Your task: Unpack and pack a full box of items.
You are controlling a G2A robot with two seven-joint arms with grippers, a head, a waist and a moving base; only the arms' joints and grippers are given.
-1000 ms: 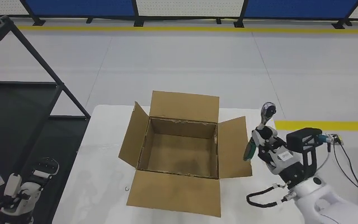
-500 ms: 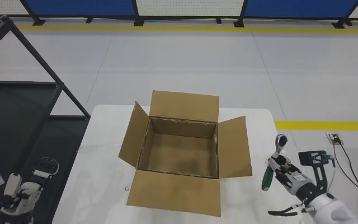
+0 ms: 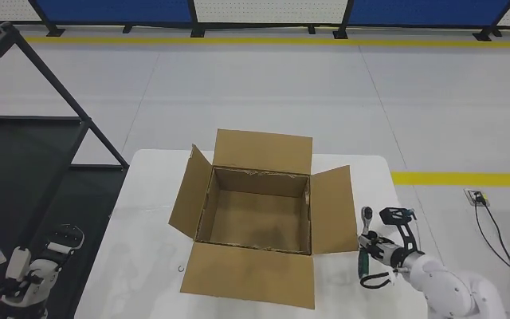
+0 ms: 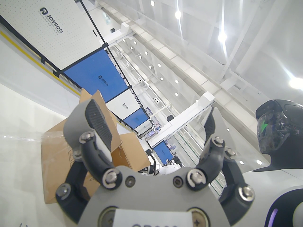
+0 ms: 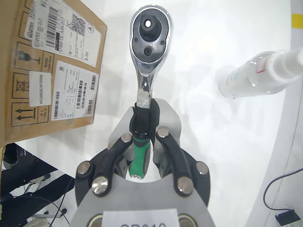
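Ratchet wrench (image 5: 149,39) is being pinched by the right gripper (image 5: 142,119), whose two black fingers are pressing together on the dark collar just above the green handle. The chrome head is pointing away from the wrist, with its square drive facing the camera. In the top view this gripper is sitting low over the white table (image 3: 151,231), just beside the box's right flap. Whether the wrench head is touching the tabletop cannot be told.

The cardboard box (image 3: 263,151) is standing open in the middle of the table. All four flaps are folding outward and its bare brown floor is showing. In the right wrist view the label-covered right flap is lying close alongside the wrench head, apart from it.

A clear bottle (image 5: 251,74) with a white neck is standing on the table on the far side of the wrench from the box, well apart from the head.

The left gripper (image 4: 151,119) is hanging off the table's left side, aiming up toward the ceiling. Its ribbed fingers (image 4: 97,121) are spreading wide and gripping nothing, and the box is showing beyond them.
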